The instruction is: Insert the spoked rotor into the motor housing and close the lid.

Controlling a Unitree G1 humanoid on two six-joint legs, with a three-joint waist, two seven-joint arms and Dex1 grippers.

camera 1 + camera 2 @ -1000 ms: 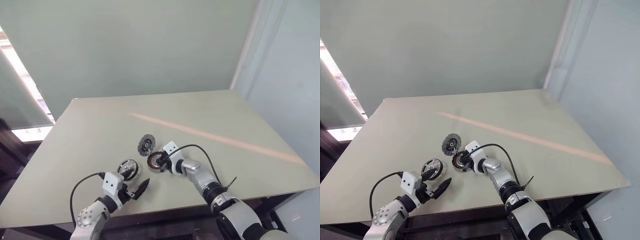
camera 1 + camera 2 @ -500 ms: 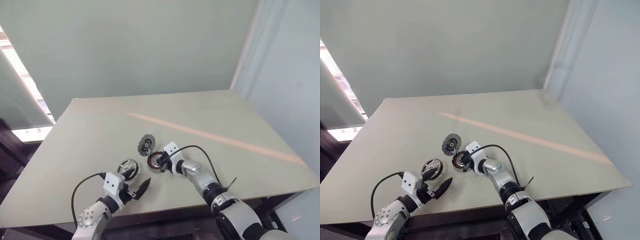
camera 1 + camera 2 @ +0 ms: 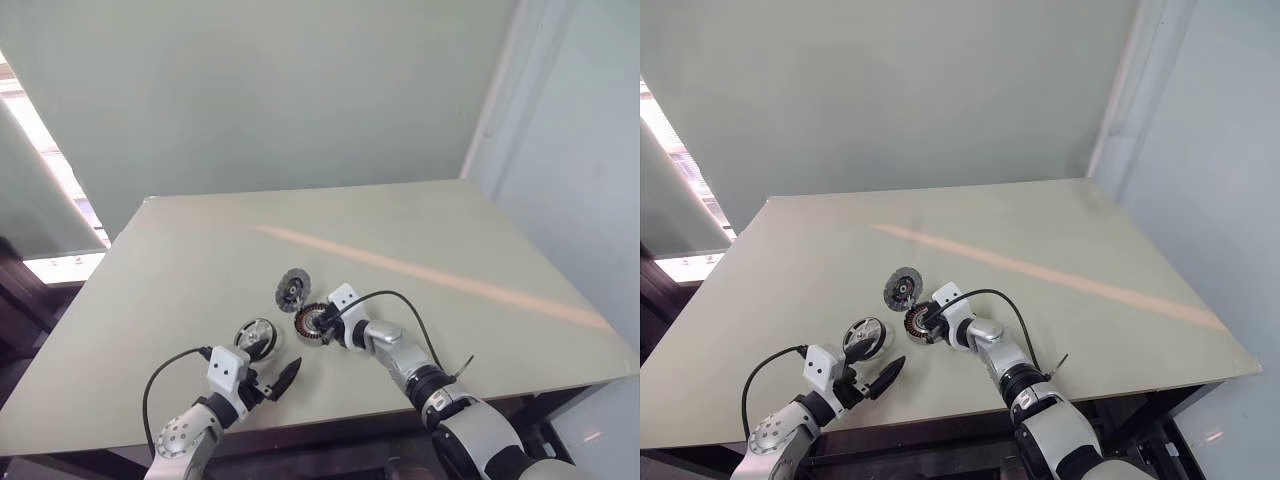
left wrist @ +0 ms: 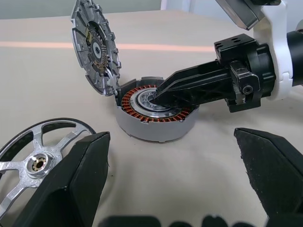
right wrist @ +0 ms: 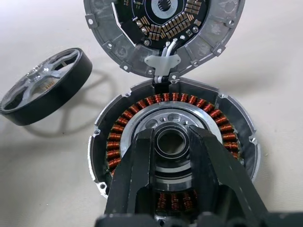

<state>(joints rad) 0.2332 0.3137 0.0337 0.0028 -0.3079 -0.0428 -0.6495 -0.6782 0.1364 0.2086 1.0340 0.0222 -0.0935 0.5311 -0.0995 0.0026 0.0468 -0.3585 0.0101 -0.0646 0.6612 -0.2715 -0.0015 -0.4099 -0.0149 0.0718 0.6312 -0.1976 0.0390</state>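
The motor housing (image 3: 312, 322) lies flat on the table, its ring of copper windings (image 5: 118, 137) facing up. Its lid (image 3: 292, 290) stands hinged open at the housing's far edge, the circuit side (image 5: 163, 28) showing. The spoked rotor (image 3: 256, 335), a dark ring with silvery spokes and hub (image 4: 35, 163), rests tilted just left of the housing. My right gripper (image 5: 171, 138) reaches into the housing's centre, its fingers closed narrowly on either side of the central bearing ring. My left gripper (image 3: 273, 382) hovers near the table's front edge, open and empty, just in front of the rotor.
The parts sit on a pale green table (image 3: 420, 230) with a faint orange stripe (image 3: 430, 275) running across it. A black cable (image 3: 400, 300) loops from my right wrist. The table's front edge lies just behind my left gripper.
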